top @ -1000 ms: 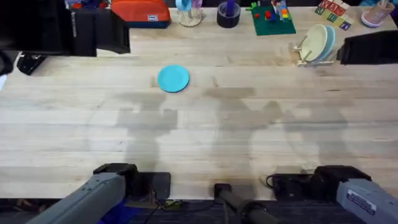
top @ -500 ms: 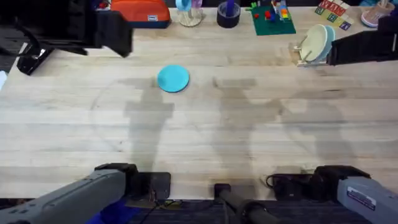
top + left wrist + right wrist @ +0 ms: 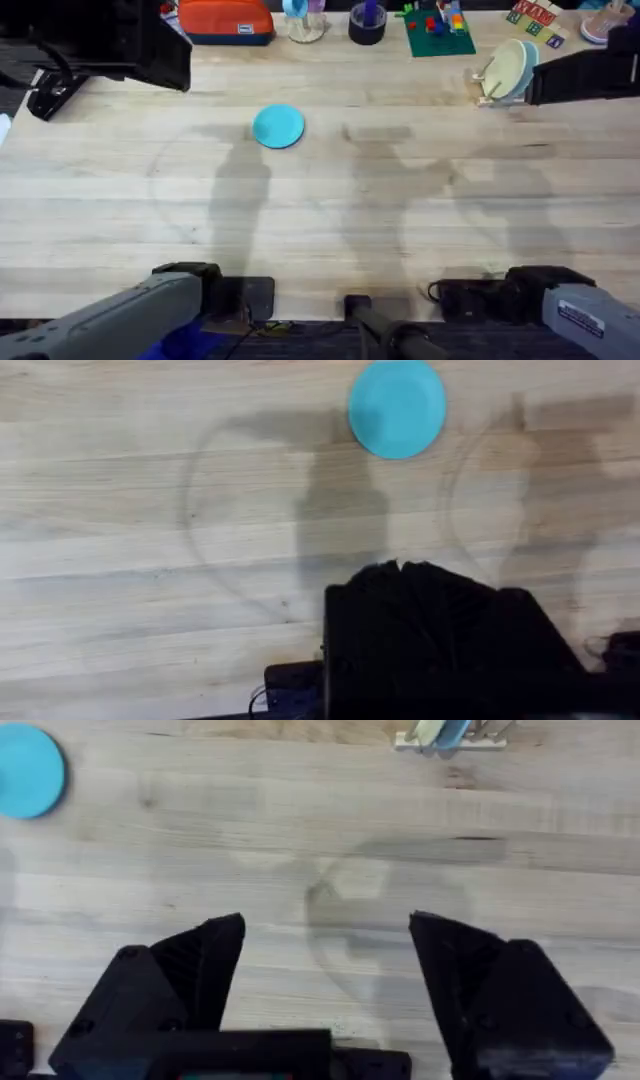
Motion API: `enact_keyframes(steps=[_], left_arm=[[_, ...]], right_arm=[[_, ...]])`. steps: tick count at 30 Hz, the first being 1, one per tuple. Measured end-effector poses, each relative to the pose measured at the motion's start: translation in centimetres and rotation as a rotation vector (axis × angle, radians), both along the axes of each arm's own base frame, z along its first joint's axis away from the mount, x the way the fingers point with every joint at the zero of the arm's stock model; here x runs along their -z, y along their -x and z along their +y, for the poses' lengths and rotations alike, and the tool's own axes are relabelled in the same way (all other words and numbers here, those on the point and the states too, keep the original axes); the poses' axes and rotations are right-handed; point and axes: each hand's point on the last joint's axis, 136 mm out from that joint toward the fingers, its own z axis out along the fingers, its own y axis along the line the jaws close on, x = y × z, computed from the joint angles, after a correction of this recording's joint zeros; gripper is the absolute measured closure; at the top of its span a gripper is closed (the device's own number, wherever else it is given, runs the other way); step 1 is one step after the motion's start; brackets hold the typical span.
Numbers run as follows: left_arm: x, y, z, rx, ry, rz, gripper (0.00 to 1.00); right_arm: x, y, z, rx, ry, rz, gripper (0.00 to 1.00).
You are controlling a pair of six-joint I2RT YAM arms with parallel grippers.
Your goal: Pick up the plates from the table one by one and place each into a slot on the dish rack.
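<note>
The right tool (image 3: 327,980) stands wide apart with nothing between its black fingers (image 3: 205,955), hanging over bare counter (image 3: 330,840); the left tool (image 3: 430,630) shows as a dark mass in its own wrist view, and whether it is parted or clenched cannot be told there, though nothing is seen in its grip. One sky-blue plate (image 3: 278,126) lies flat on the counter, left of centre and toward the far side, well apart from both tools; the left wrist view has it (image 3: 397,407) beyond the left tool, and the right wrist view catches it (image 3: 28,770) at the frame's edge. The dish rack (image 3: 497,88) stands at the far right of the counter with pale plates (image 3: 507,65) upright in its slots; the right wrist view shows its base (image 3: 450,742).
</note>
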Motion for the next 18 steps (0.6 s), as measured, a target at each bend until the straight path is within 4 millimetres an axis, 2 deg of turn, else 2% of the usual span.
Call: enact_keyframes(steps=[5,14,18], left_arm=[[0.6,-0.6,-0.4,0.024,0.053,-0.010,0.958],[5.7,-2.1,0.4,-0.003,0.212,0.038,0.958],[7.9,-3.1,-0.1,0.017,0.289,0.074,0.959]], right_arm=[[0.0,0.0,0.0,0.000,0.000,0.000,0.007],[0.0,0.0,0.0,0.000,-0.001,0.000,0.008],[0.0,0.0,0.0,0.000,0.000,0.000,0.007]])
